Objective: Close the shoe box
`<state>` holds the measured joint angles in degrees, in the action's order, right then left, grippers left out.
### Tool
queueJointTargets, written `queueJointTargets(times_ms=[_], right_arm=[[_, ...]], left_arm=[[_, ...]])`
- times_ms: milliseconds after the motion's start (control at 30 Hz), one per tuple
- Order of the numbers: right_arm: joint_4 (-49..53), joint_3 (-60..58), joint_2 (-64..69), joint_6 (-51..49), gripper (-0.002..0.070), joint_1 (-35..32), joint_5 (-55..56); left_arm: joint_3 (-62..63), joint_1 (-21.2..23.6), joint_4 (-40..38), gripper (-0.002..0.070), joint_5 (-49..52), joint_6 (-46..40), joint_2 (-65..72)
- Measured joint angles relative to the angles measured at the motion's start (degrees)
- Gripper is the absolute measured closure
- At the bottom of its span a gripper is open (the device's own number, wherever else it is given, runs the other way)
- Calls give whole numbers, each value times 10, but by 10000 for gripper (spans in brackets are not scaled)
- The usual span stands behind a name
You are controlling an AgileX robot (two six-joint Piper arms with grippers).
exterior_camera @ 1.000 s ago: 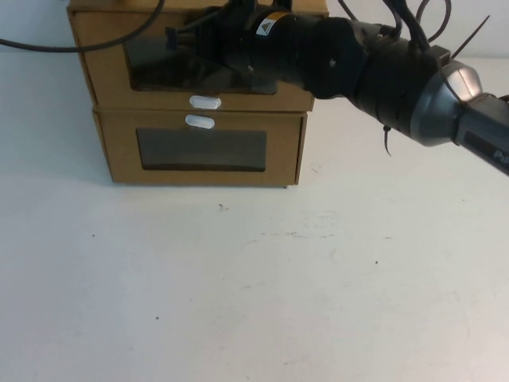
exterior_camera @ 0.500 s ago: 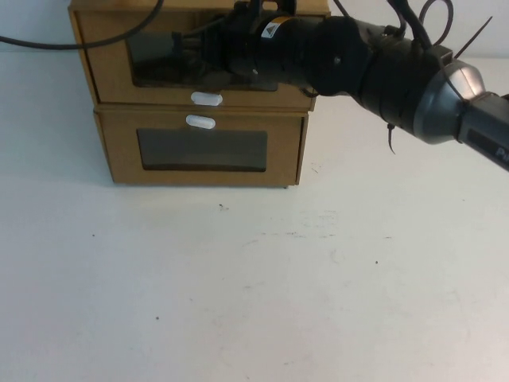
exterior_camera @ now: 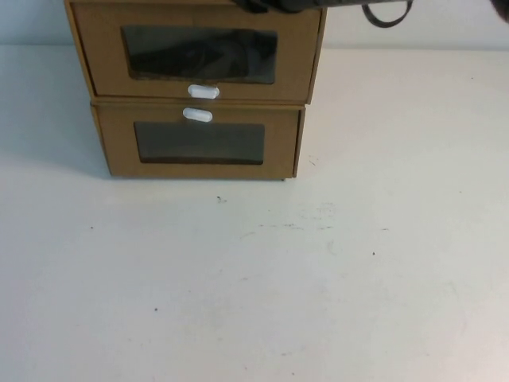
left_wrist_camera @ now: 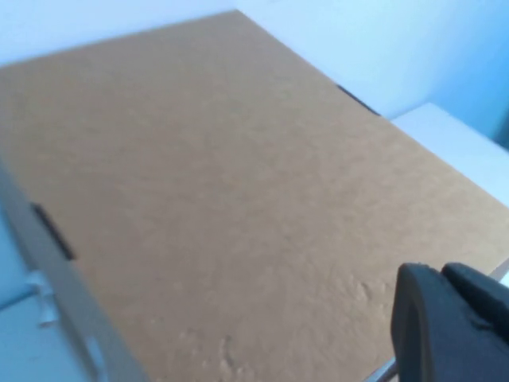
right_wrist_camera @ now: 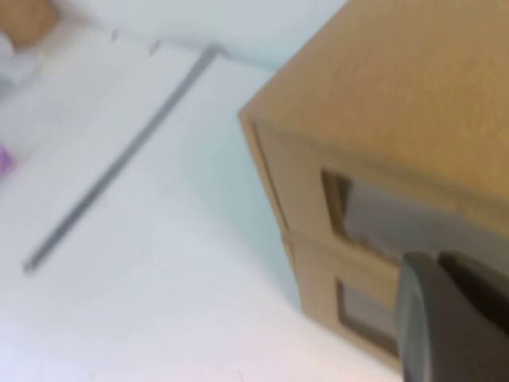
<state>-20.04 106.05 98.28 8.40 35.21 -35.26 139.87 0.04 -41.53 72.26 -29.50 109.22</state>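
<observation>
The shoe box (exterior_camera: 103,60) is the upper of two stacked brown boxes, with a clear window (exterior_camera: 199,54) and a white pull tab (exterior_camera: 203,91) below it. Its front stands about flush with the box beneath. My right gripper (right_wrist_camera: 439,278) is shut and empty, held off to the side of the box (right_wrist_camera: 398,87). In the high view only a dark bit of the right arm (exterior_camera: 278,4) shows at the top edge. My left gripper (left_wrist_camera: 442,302) is shut and empty just above the box's cardboard top (left_wrist_camera: 199,159). It is out of the high view.
The lower brown box (exterior_camera: 115,147) has its white tab (exterior_camera: 197,115) above its window. The white table (exterior_camera: 254,278) spreads in front of the boxes. A black cable loop (exterior_camera: 386,14) hangs at the top right.
My right arm, which reached across the upper box's front, has lifted up and back out of the high view. The whole front of the shoe box now shows.
</observation>
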Motion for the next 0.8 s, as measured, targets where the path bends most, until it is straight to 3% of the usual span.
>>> queueJointTargets(times_ms=[167, 433, 600, 800], right_arm=[[101, 0, -54, -51, 688, 0, -107], [286, -61, -154, -149, 688, -1, -250], [323, -210, -292, -203, 689, -1, -245], [357, -421, -502, -300, 689, -1, -176]], left_arm=[[1, 0, 71, 680, 3, 17, -62], [-70, 0, 84, 680, 5, 19, -179], [-211, 0, 86, 680, -21, -6, -296], [-478, 0, 48, 680, -131, -79, -481]])
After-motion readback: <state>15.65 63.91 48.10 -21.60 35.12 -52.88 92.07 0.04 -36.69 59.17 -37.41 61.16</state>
